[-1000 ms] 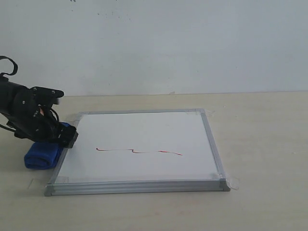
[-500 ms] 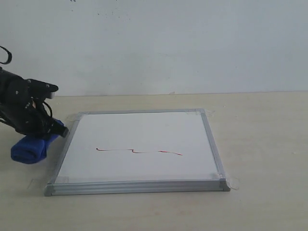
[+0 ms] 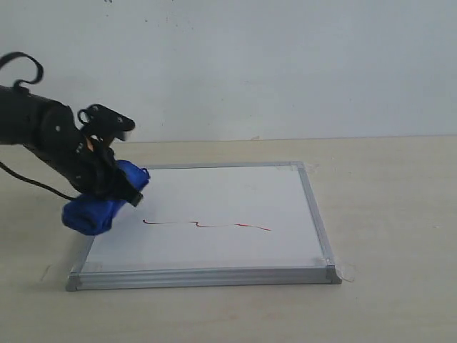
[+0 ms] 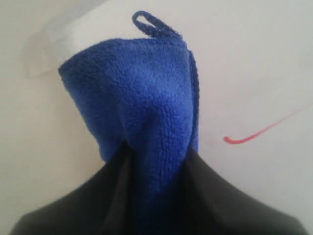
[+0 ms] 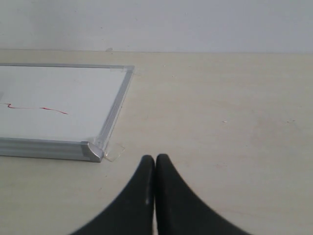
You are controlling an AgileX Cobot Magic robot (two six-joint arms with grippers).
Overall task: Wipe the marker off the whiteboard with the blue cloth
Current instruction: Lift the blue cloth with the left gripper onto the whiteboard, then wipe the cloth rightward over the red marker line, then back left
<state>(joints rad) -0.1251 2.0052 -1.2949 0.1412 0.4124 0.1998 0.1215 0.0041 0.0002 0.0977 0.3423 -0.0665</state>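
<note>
The left claw, closed tight on the middle of the cloth, holds it over the left edge of the board, near the marker — too light a pass could smear ink, or miss it.

The whiteboard lies flat on the tabletop. The marker line runs across the board's near half, from left of its middle toward the right. The cloth, pinched in the left claw, hangs over the board's left edge, just left of the line's left end. The right claw sits above the tabletop, off the board's near right corner and apart from it.
</note>
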